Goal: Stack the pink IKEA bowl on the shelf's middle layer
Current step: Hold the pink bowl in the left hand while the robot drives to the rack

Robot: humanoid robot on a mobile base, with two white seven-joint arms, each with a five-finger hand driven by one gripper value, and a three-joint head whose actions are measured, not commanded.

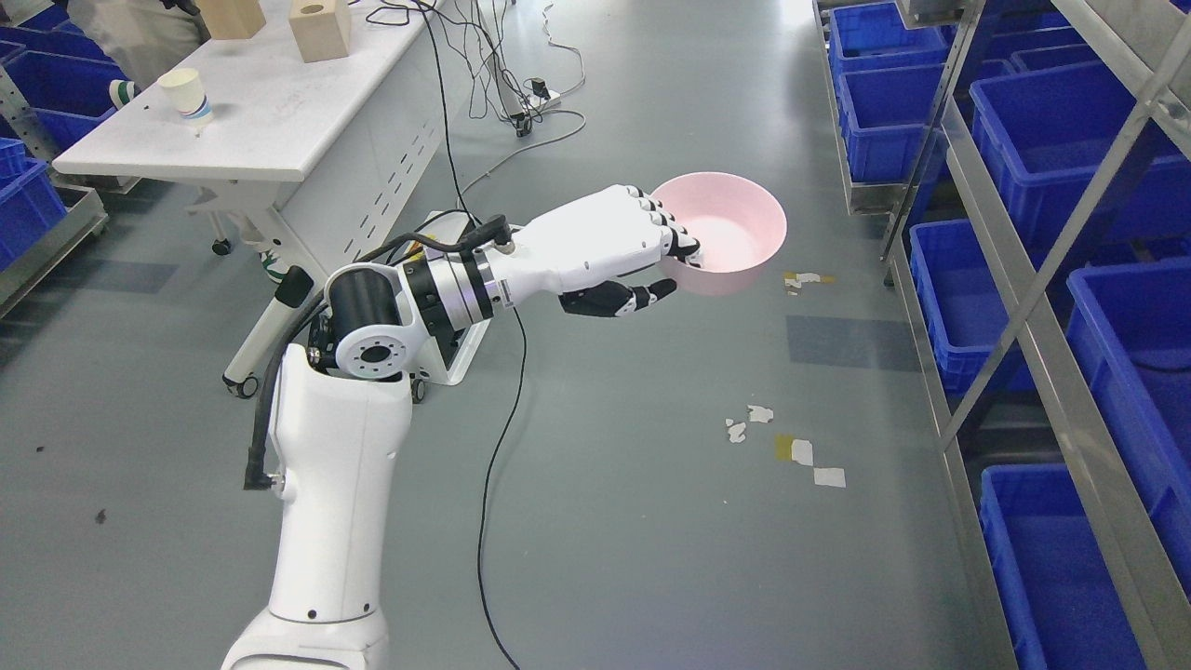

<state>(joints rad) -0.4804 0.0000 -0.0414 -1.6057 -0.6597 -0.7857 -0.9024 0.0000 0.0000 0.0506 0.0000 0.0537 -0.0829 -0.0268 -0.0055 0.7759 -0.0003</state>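
Left hand (642,256) grasps the pink bowl (730,233) over grey floor (651,484), beside a shelf (1033,307) of blue bins (1070,140)

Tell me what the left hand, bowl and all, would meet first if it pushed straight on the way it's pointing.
Likely the metal shelf frame and its blue bins; left hand points right with the pink bowl. Depth unclear.

A bowl (730,228) is held by the left robot hand (642,256) above the floor (605,521), between the bench (270,121) at left and the shelf (1042,307) at right. A cup (186,96) is set near the bench's left edge.
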